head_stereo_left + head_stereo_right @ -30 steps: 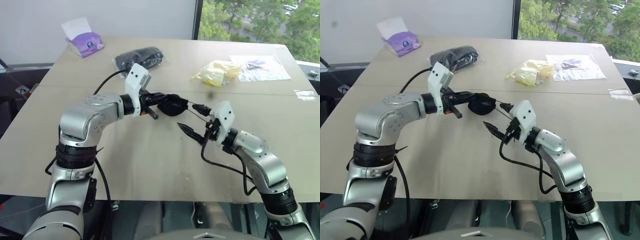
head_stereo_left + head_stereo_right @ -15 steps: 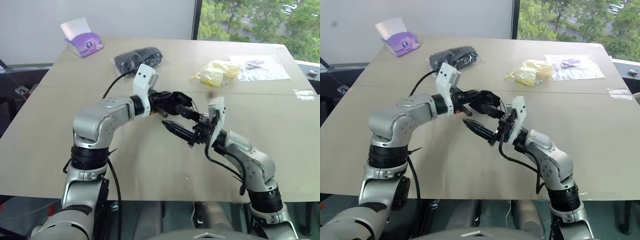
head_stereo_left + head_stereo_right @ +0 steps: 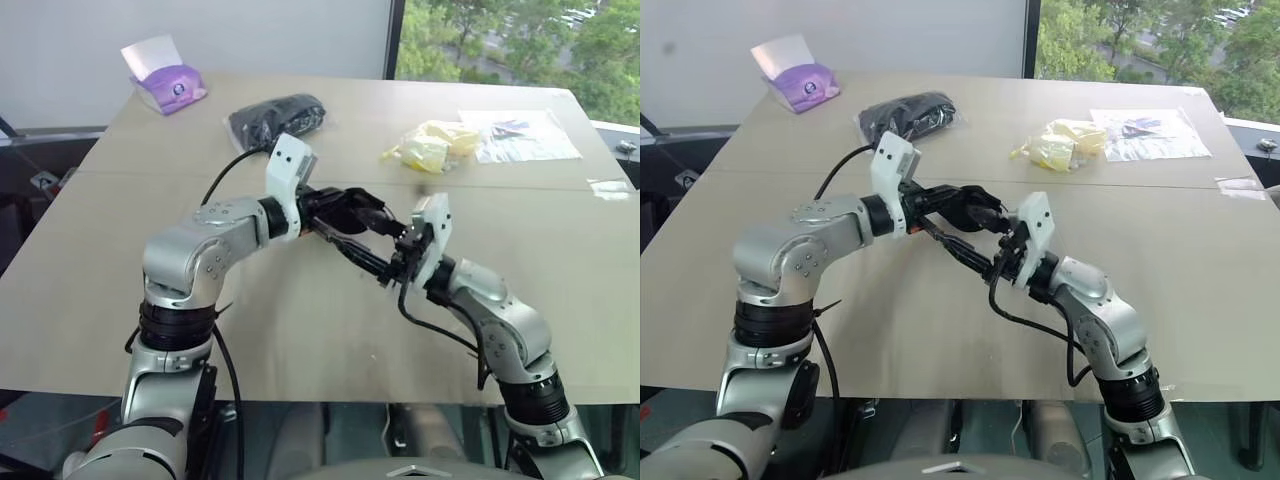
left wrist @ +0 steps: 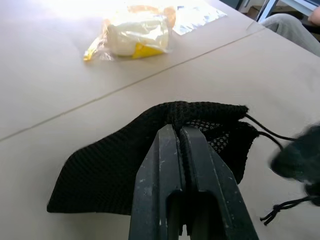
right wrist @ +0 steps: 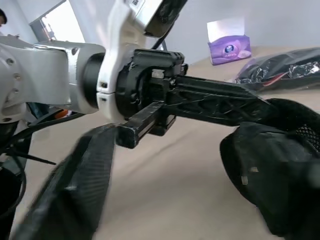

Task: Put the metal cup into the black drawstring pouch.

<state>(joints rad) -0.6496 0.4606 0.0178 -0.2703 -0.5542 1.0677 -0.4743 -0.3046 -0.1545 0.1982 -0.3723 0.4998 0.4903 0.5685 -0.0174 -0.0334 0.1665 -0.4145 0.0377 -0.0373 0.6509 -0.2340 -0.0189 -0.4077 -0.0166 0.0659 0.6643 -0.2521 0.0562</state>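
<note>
**Two arms meet over the worktop with the black pouch between them**

The left arm bends at the elbow and reaches in toward the middle, above the worktop (image 3: 300,330). The right arm bends too and reaches up and in from the other side, so the two arms almost meet.

The left pincer (image 4: 181,131) has its two fingers pressed tight together. They are clamped on the top edge of the black drawstring pouch (image 4: 120,165). The pouch hangs from those fingers, off the worktop. Its thin black cord (image 4: 272,134) trails off to one side.

The right pincer (image 3: 368,246) has its two fingers apart. One finger (image 5: 70,190) sits on one side of the left pincer's fingers. The other finger (image 5: 272,175) is up against the pouch cloth. I cannot tell if it is really gripping the pouch.

The metal cup cannot be made out in these pictures.

The worktop is big, flat and light brown. At the far side lie a purple tissue pack (image 3: 165,80), a lumpy black bundle in clear plastic (image 3: 278,115), a yellow thing in a plastic bag (image 3: 428,148) and a flat clear bag (image 3: 525,135). Behind is a white wall, and a window with green trees (image 3: 510,40).
</note>
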